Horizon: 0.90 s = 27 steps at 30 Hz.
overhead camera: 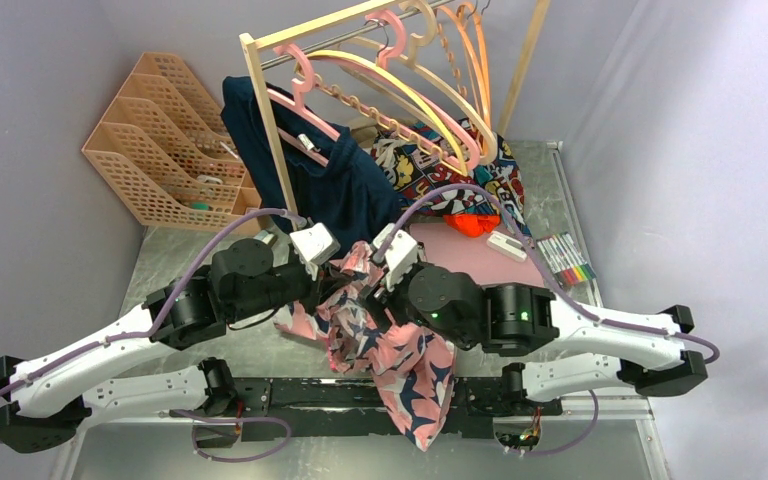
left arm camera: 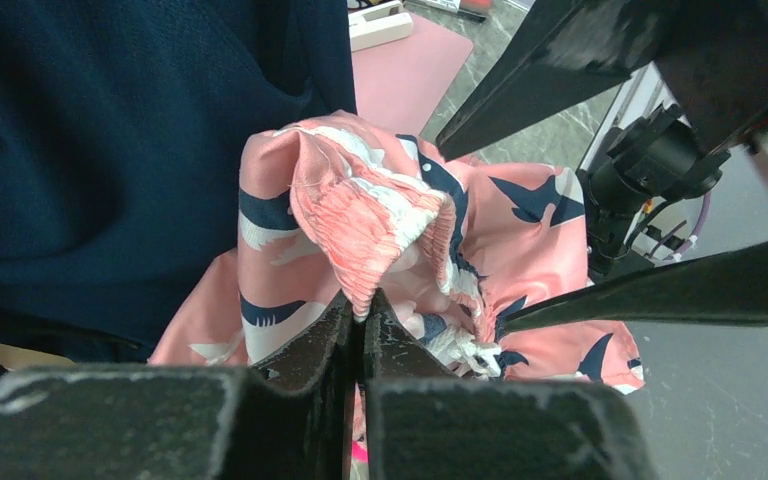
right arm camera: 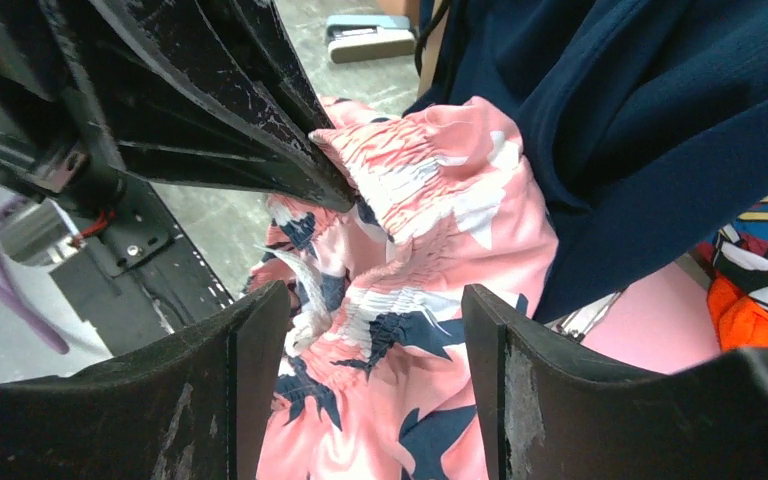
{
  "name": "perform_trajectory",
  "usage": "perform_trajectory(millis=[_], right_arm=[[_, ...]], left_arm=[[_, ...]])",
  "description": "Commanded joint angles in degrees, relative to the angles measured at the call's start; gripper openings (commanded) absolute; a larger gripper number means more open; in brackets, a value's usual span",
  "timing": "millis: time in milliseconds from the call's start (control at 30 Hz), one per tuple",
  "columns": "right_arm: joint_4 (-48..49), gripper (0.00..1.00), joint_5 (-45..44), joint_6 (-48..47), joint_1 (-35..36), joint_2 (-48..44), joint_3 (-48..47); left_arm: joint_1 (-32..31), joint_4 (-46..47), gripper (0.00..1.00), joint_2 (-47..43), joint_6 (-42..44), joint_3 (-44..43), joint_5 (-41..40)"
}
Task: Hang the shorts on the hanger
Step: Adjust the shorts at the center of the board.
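The shorts [overhead camera: 392, 352] hang limp between our arms, light and floppy; the gathered waistband [left arm camera: 360, 215] is our firmest hold. Our left gripper [left arm camera: 362, 312] is clenched on it, and the right gripper [right arm camera: 375, 335] gapes around it, perhaps brushing cloth. The hanger [overhead camera: 410, 98] hangs well behind.

The shorts [overhead camera: 400, 360] are salmon-pink with navy and white blotches.

A plain navy garment [overhead camera: 345, 190] hung on the light wooden rack [overhead camera: 265, 120] beside pink plastic hangers [overhead camera: 305, 85]. Left of it stood a peach latticed plastic file organiser [overhead camera: 160, 140]. On the grey surface [overhead camera: 175, 260] lay a multicoloured cartoon-print cloth [overhead camera: 430, 170], a pink mat [overhead camera: 470, 255] and a row of coloured markers [overhead camera: 565, 255].
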<state>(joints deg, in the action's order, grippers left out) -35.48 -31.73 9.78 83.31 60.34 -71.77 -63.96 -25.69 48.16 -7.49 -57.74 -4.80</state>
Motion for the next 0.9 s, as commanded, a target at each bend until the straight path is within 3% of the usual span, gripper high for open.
perform_trajectory(millis=[0, 200, 433, 467, 600, 633, 667, 767, 867], right_arm=[[2.90, 0.67, -2.57, -2.11, -0.12, 0.82, -0.06], [5.56, 0.58, -13.05, -0.88, -0.27, 2.69, 0.97], [9.22, 0.55, -12.05, -2.71, -0.71, 4.96, 1.84], [9.83, 0.49, -12.17, -2.85, -0.76, 5.24, 2.07], [12.50, 0.06, -11.98, -2.29, -1.66, 4.61, 3.26], [12.29, 0.00, -12.53, -1.43, -1.80, 4.32, 3.30], [11.85, 0.00, -13.03, -0.44, -1.91, 3.79, 3.42], [8.78, 0.00, -15.28, 3.67, -2.03, 1.27, 4.17], [4.11, 0.00, -17.79, 8.81, -2.01, -2.11, 5.54]], left_arm=[[-0.28, 0.28, 0.07, -0.33, 0.55, -2.04, 0.30], [-0.29, 0.68, 0.07, -0.59, -0.06, -1.39, 1.25], [-0.28, 1.45, 0.07, -0.77, -0.70, -1.27, 2.61], [-0.28, 1.68, 0.07, -0.72, -0.77, -1.32, 3.03], [-0.28, 2.56, 0.09, -0.61, -2.12, -0.75, 3.20], [-0.28, 2.70, 0.20, -0.92, -2.98, -0.18, 2.16], [-0.28, 3.08, 0.36, -1.56, -4.07, 0.72, 0.73], [-0.28, 3.60, 0.97, -5.35, -10.14, 5.95, -4.78], [-0.28, 3.34, 0.99, -11.42, -18.37, 12.35, -8.99]])
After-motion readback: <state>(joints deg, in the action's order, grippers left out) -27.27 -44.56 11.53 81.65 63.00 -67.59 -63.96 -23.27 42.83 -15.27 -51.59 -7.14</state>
